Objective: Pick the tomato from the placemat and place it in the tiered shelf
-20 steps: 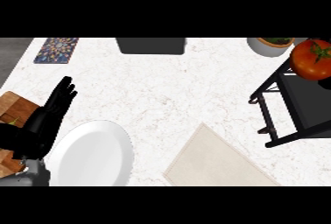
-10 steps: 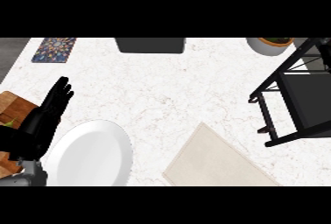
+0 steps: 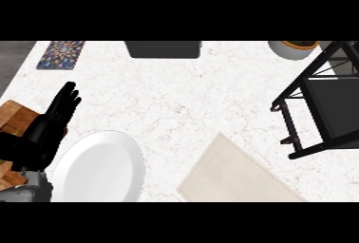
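**Inspector:** Tomato: position and long axis?

**Assistant:** Cannot tell. It shows nowhere in the head view. The placemat lies at the lower edge, its long side running diagonally toward the lower right.

**Inspector:** Room on the desk?

**Assistant:** White surface stretches between the placemat and the black tiered shelf, which stands at the right edge. A white plate lies lower left, apart from the placemat.

**Inspector:** Hands?

**Assistant:** The left hand is at the left edge, just beside the plate, fingers straight and pointing up the view, holding nothing. The right hand is out of view.
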